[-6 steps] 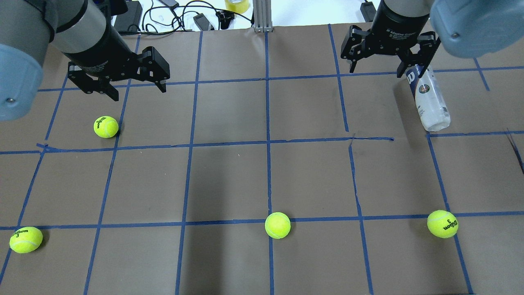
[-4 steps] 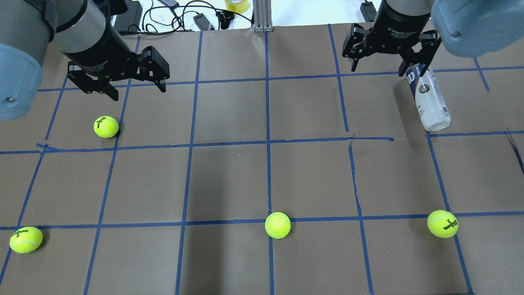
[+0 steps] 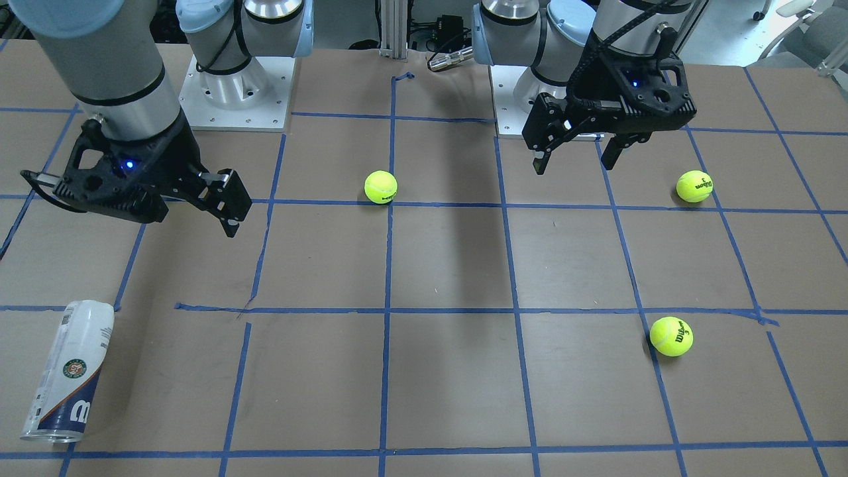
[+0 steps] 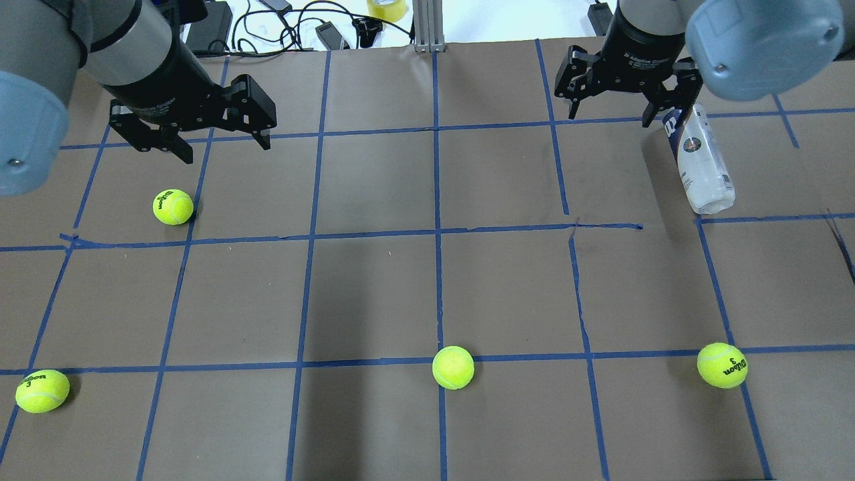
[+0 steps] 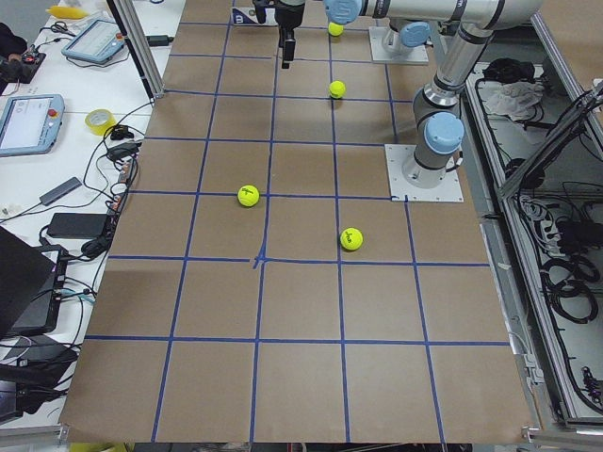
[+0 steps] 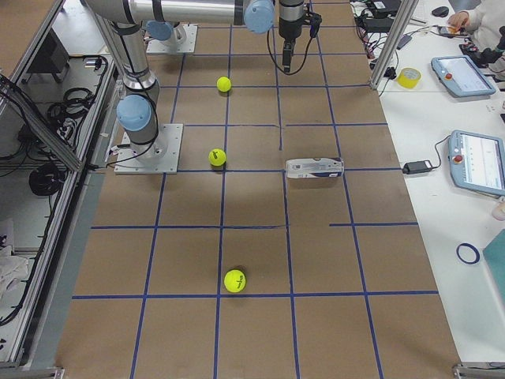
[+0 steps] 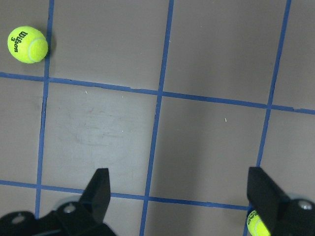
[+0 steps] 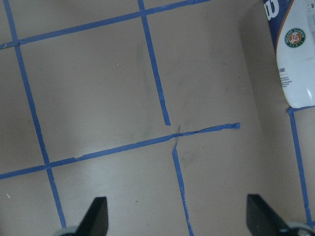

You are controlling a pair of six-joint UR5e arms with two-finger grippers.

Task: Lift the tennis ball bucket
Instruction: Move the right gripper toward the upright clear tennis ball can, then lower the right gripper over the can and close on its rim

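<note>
The tennis ball bucket [image 4: 700, 164] is a clear tube with a white and navy label. It lies on its side on the brown table, at the far right of the overhead view. It also shows in the front view [image 3: 69, 371], the right side view [image 6: 314, 167] and at the upper right of the right wrist view [image 8: 295, 59]. My right gripper [image 4: 609, 113] is open and empty. It hovers above the table just left of the bucket's navy end, and the bucket lies outside the gap between its fingers [image 8: 261, 211]. My left gripper [image 4: 224, 147] is open and empty at the far left.
Several yellow-green tennis balls lie about: one near my left gripper [image 4: 173, 206], one at the near left [image 4: 42, 391], one at the near middle [image 4: 453, 367] and one at the near right [image 4: 722, 365]. Blue tape lines grid the table. Cables and a tape roll [image 4: 386, 8] lie beyond the far edge.
My right gripper has shifted slightly toward the table's far edge, still open. The bucket, the balls and my left arm have not moved.
</note>
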